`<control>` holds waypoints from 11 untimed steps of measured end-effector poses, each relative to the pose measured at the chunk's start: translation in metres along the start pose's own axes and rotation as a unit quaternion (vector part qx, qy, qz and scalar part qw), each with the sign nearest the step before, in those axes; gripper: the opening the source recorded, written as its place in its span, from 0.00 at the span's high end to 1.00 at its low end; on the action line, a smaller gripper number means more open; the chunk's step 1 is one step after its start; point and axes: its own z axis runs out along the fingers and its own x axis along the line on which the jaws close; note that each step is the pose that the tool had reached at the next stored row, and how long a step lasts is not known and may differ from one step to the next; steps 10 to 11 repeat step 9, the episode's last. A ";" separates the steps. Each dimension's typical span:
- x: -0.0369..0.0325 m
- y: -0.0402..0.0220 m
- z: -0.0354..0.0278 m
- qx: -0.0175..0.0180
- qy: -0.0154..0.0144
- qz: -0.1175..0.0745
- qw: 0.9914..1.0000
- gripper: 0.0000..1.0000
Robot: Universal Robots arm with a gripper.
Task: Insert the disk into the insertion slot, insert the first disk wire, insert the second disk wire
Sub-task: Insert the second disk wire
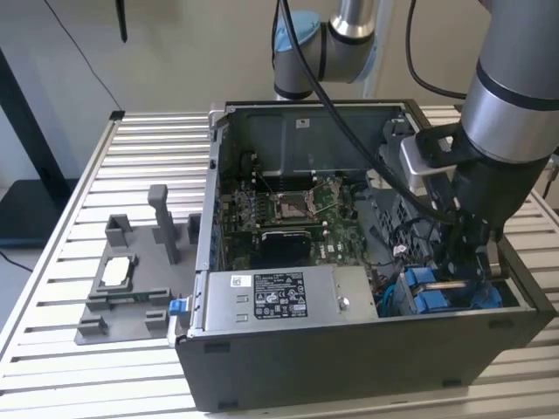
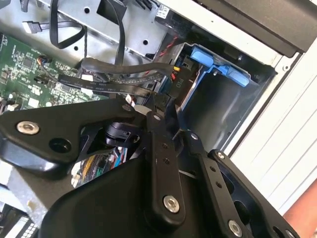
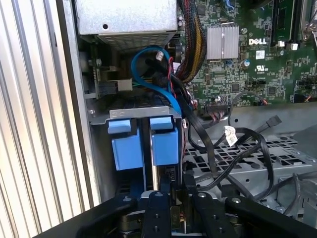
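Observation:
The disk sits in the insertion slot (image 3: 141, 113), the grey metal cage in the case's front corner at the exterior view's right. Its blue carrier (image 3: 164, 144) shows two end tabs standing out of the cage, and also appears in the exterior view (image 1: 426, 292) and the second wrist view (image 2: 218, 62). My gripper (image 3: 173, 218) hangs just off the carrier's end, its fingers drawn close on a black connector. A flat black disk wire (image 2: 124, 79) runs to my fingertips (image 2: 156, 106). In the exterior view my gripper (image 1: 476, 262) reaches down into that corner.
The green motherboard (image 1: 288, 209) fills the case's middle, with the silver power supply (image 1: 279, 297) along the near side. A blue cable (image 3: 148, 74) and loose black cables (image 3: 233, 148) lie around the cage. A grey fixture (image 1: 131, 279) stands on the slatted table (image 1: 52, 349).

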 end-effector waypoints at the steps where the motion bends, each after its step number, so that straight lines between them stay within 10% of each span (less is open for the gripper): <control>1: 0.0001 0.0000 0.0000 0.000 0.000 0.000 1.000 0.76; 11: 0.0008 -0.0001 -0.0001 0.000 0.000 0.000 1.000 0.76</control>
